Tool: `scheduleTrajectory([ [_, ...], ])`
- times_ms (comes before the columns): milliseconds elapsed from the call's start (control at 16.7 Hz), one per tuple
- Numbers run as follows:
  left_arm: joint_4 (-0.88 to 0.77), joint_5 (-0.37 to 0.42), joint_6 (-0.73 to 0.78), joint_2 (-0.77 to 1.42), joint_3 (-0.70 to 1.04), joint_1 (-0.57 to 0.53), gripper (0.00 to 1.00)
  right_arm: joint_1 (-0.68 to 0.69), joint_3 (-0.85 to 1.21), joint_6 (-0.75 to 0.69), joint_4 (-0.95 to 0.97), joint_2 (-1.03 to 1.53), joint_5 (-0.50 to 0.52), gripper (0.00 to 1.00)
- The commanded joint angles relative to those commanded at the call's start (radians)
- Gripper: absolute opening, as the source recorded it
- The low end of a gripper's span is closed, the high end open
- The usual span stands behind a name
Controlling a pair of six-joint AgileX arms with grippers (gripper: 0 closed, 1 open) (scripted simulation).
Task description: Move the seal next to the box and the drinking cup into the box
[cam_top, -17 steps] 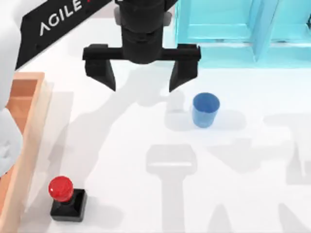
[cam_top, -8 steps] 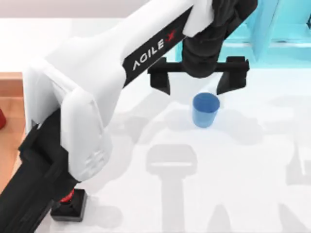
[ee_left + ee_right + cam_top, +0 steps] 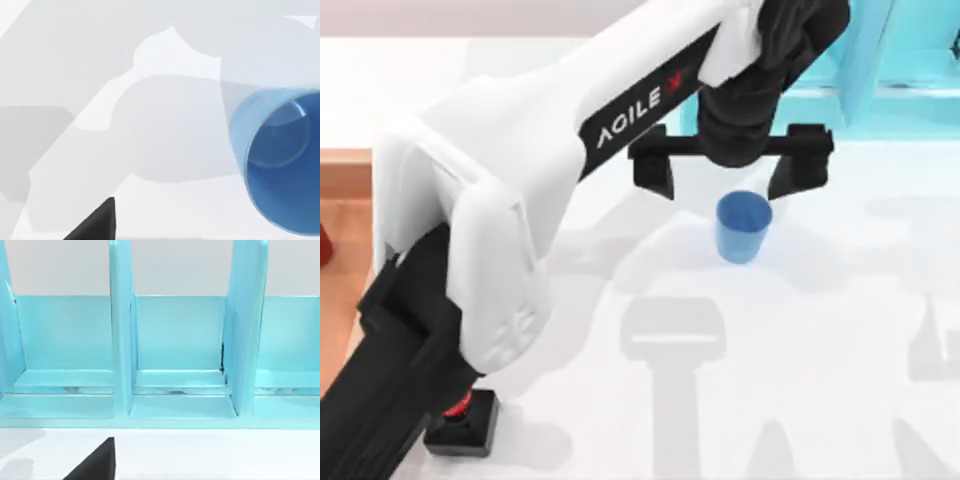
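Note:
The blue drinking cup stands upright on the white table, right of centre. My left gripper hovers open just behind and above it, its black fingers spread wider than the cup. In the left wrist view the drinking cup shows its open mouth, with one black fingertip apart from it. The seal sits at the front left, mostly hidden under my left arm; its black base and a sliver of red show. The wooden box lies at the left edge.
The cyan shelf cabinet stands at the back right, close behind my left gripper. The right wrist view faces the cabinet's compartments with one black fingertip of my right gripper in the corner. My left arm spans the table's left half.
My left arm swung right from the table's middle to the drinking cup and now covers most of the seal. In the last half second the gripper edged slightly nearer the cup.

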Motion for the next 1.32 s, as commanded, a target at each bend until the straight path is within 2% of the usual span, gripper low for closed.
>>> scheduleTrajectory([
  [420,0.23,0.002,0.013,0.008,-0.22,0.014,1.0,0.0,0.0,0.0,0.0,0.0,0.0,1.0],
  [720,0.248,0.002,0.014,0.009,-0.237,0.014,1.0,0.0,0.0,0.0,0.0,0.0,0.0,1.0],
  [1320,0.248,0.002,0.014,0.009,-0.237,0.014,0.25,0.0,0.0,0.0,0.0,0.0,0.0,1.0],
])
